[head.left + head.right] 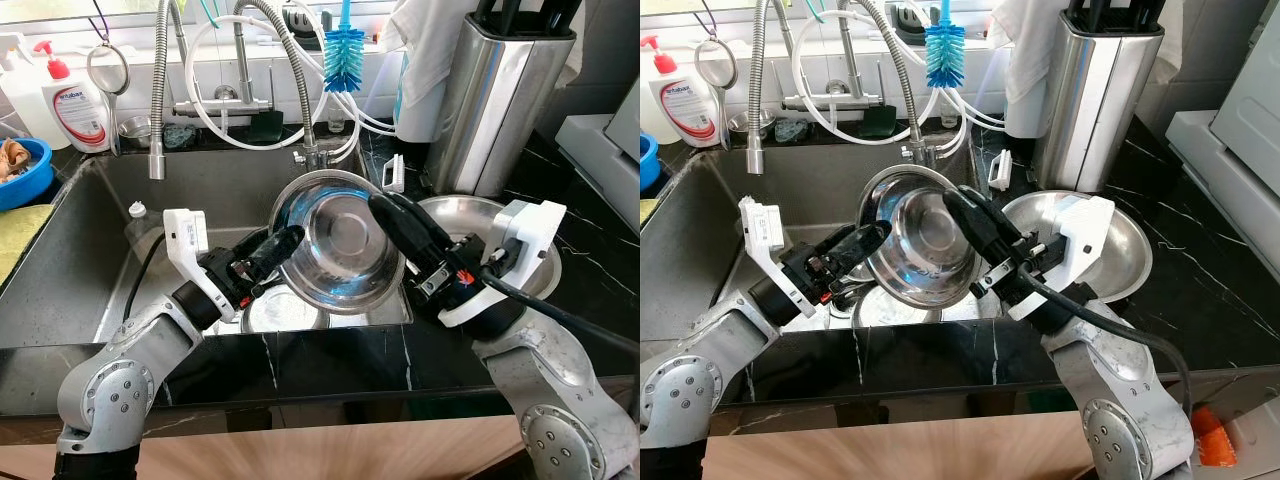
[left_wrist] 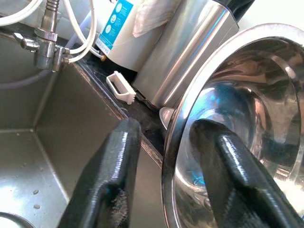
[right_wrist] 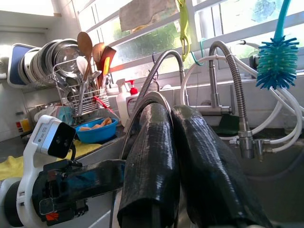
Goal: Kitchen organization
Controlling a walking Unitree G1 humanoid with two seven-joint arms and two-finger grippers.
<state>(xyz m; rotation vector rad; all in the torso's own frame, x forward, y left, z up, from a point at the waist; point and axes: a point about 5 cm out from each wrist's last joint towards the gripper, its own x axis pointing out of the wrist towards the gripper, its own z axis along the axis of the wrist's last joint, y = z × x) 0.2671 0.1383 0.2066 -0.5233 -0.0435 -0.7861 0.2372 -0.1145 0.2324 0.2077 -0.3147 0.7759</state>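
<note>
Blue bottle brush, soap bottle

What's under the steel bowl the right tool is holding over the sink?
Under the steel bowl, held by the right tool, a round metal piece sits in the sink. The bowl hides most of it.

bowl over sink — knife block behind, right

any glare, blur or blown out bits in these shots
Left eye view: sharp, with blue-tinted reflections inside the steel bowl gripped at its rim by the right gripper. Left wrist view: fingers close up and soft. Right wrist view: window backlight overexposed, fingers dark.
</note>
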